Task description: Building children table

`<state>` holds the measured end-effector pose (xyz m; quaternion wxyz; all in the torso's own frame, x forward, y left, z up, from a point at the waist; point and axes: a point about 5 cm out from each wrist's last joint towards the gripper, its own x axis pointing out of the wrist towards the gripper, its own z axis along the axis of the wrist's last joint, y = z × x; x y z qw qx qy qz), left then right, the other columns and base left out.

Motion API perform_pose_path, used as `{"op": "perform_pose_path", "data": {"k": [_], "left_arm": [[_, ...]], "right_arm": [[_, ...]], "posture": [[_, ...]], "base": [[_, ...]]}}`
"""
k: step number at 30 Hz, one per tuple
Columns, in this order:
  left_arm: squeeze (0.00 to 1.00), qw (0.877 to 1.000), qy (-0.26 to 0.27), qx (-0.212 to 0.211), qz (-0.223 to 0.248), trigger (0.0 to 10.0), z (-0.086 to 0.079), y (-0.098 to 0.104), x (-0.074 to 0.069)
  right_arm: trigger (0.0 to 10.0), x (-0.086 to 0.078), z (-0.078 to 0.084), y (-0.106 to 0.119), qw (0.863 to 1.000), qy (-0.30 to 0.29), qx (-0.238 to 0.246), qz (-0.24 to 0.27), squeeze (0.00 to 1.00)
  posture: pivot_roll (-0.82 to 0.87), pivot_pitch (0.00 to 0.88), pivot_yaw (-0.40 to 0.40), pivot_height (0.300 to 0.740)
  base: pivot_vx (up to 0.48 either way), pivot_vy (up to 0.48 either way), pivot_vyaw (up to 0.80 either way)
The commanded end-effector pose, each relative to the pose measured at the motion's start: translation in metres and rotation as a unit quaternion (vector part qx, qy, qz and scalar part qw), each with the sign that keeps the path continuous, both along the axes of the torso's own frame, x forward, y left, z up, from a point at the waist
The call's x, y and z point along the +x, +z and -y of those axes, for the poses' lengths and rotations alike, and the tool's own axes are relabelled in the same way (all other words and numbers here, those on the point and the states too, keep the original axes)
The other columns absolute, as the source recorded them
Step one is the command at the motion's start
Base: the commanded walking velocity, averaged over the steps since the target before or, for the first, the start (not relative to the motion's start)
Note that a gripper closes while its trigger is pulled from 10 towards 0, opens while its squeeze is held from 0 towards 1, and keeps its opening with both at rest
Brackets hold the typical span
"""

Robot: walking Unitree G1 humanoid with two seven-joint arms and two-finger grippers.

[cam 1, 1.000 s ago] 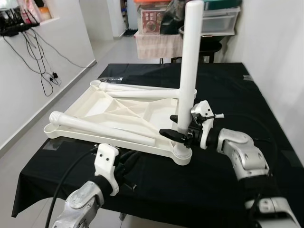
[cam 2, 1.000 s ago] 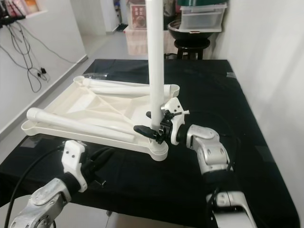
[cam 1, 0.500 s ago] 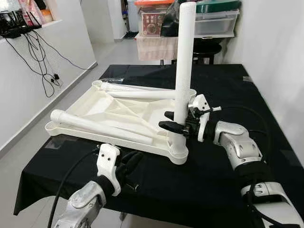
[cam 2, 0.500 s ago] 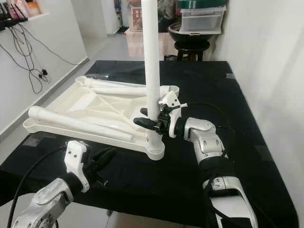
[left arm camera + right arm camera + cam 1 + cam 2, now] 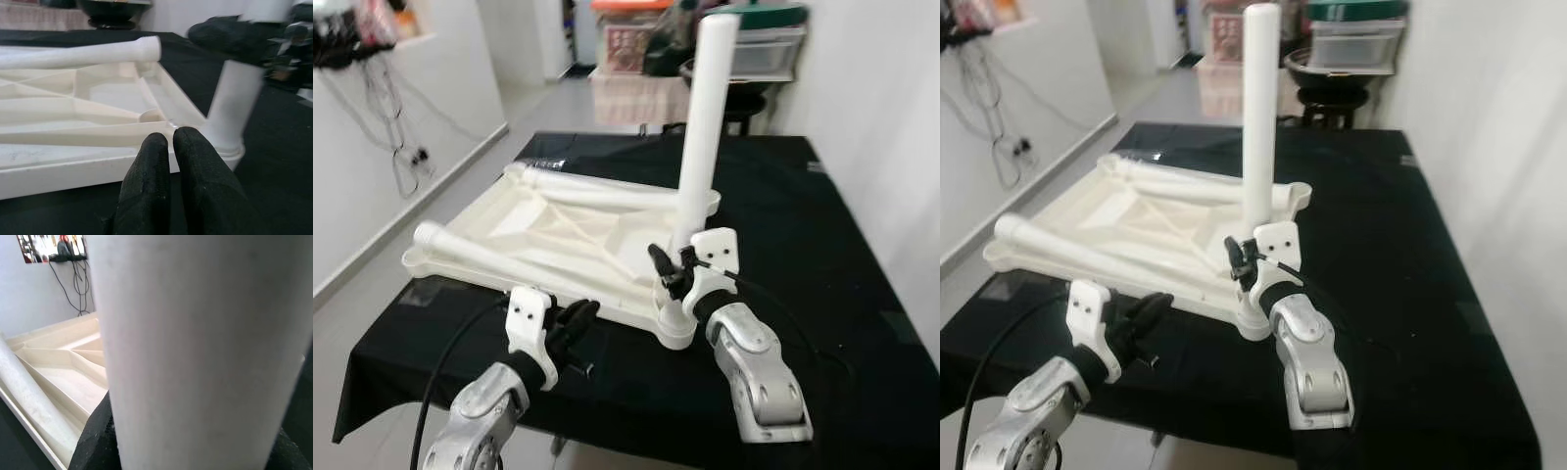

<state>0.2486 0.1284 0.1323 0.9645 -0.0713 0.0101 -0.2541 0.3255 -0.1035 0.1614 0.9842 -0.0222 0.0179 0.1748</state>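
A white children's tabletop (image 5: 570,223) lies upside down on the black table (image 5: 803,255). One white leg (image 5: 705,127) stands upright in the near right corner socket (image 5: 674,331). My right gripper (image 5: 668,269) is shut on this leg low down, a black finger (image 5: 93,440) on either side. Three loose legs lie on the tabletop, one along its near side (image 5: 519,259) and two along its far side (image 5: 597,188). My left gripper (image 5: 169,139) is shut with nothing in it, just in front of the tabletop's near edge (image 5: 73,171).
The black table's front edge (image 5: 607,421) is close below both arms. Bare cloth spreads to the right of the tabletop. Behind the table are a dark stool (image 5: 1332,73) and storage boxes (image 5: 1351,34). White walls run along both sides.
My right arm has swung from the right side of the upright leg round to its near side, still holding it. The left gripper has risen a little toward the tabletop's edge.
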Motion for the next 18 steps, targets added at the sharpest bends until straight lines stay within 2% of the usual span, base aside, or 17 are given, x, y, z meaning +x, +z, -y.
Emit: {"op": "perform_pose_path", "data": {"k": [1, 4, 5, 6, 7, 8, 9, 12, 14, 15, 16, 17, 18], "left_arm": [[0.00, 1.000, 0.009, -0.004, -0.002, 10.0, -0.003, -0.002, 0.002], [0.00, 1.000, 0.011, -0.003, -0.001, 10.0, -0.003, -0.002, 0.002], [0.00, 1.000, 0.015, -0.003, -0.001, 10.0, -0.003, -0.002, 0.002], [0.00, 1.000, 0.017, -0.003, -0.001, 10.0, -0.004, -0.002, 0.003], [0.00, 1.000, 0.017, -0.003, -0.001, 10.0, -0.004, -0.002, 0.003], [0.00, 1.000, 0.017, -0.004, -0.001, 10.0, -0.003, -0.002, 0.004], [0.00, 1.000, 0.017, -0.004, -0.001, 10.0, -0.003, -0.002, 0.004], [0.00, 1.000, 0.012, 0.018, 0.004, 10.0, -0.001, -0.001, 0.004], [0.00, 1.000, 0.012, 0.018, 0.004, 10.0, -0.001, -0.001, 0.004], [0.00, 0.999, 0.008, 0.036, 0.011, 10.0, 0.000, -0.001, 0.004], [0.00, 0.999, 0.008, 0.036, 0.011, 10.0, 0.000, -0.001, 0.004], [0.00, 0.996, 0.016, 0.074, 0.048, 10.0, 0.000, 0.005, 0.003], [0.00, 0.990, 0.033, 0.104, 0.087, 10.0, -0.003, 0.012, 0.003]], "right_arm": [[3.2, 0.003, 0.008, -0.028, 0.998, -0.022, -0.004, -0.059, 0.00], [3.2, 0.005, 0.007, -0.028, 0.998, -0.025, -0.006, -0.060, 0.00], [10.0, 0.006, 0.004, -0.025, 0.999, -0.003, -0.001, -0.053, 0.00], [10.0, 0.007, 0.000, -0.021, 0.998, 0.024, 0.008, -0.049, 1.00], [10.0, 0.007, 0.000, -0.021, 0.998, 0.024, 0.008, -0.049, 1.00], [10.0, 0.008, -0.006, -0.010, 0.993, 0.103, 0.039, -0.036, 1.00], [10.0, 0.008, -0.006, -0.010, 0.993, 0.103, 0.039, -0.036, 1.00], [10.0, 0.006, -0.008, 0.004, 0.977, 0.210, 0.014, -0.013, 1.00], [10.0, 0.006, -0.008, 0.004, 0.977, 0.210, 0.014, -0.013, 1.00], [10.0, 0.004, -0.008, 0.007, 0.968, 0.250, -0.002, -0.008, 0.05], [10.0, 0.004, -0.008, 0.007, 0.968, 0.250, -0.002, -0.008, 0.05], [10.0, 0.004, -0.005, 0.010, 0.956, 0.292, -0.021, -0.006, 0.00], [10.0, 0.006, -0.002, 0.014, 0.943, 0.331, -0.038, -0.005, 0.00]], "posture": [[-0.02, 0.000, 0.034, 0.740], [-0.02, 0.000, 0.034, 0.740], [-0.02, 0.000, 0.035, 0.740], [-0.02, 0.000, 0.036, 0.740], [-0.02, 0.000, 0.036, 0.740], [-0.02, 0.000, 0.034, 0.740], [-0.02, 0.000, 0.034, 0.740], [-0.02, 0.000, 0.036, 0.740], [-0.02, 0.000, 0.036, 0.740], [-0.02, 0.000, 0.037, 0.740], [-0.02, 0.000, 0.037, 0.740], [-0.02, 0.000, 0.037, 0.740], [-0.02, 0.000, 0.036, 0.740]], "base": [[0.000, 0.000, 0.00], [0.000, 0.000, 0.00], [0.000, 0.000, 0.00], [0.000, 0.000, 0.00], [0.000, 0.000, 0.00], [0.000, 0.000, 0.00], [0.000, 0.000, 0.00], [0.000, 0.000, 0.00], [0.000, 0.000, 0.00], [0.000, 0.000, 0.00], [0.000, 0.000, 0.00], [0.000, 0.000, 0.00], [0.000, 0.000, 0.00]]}}
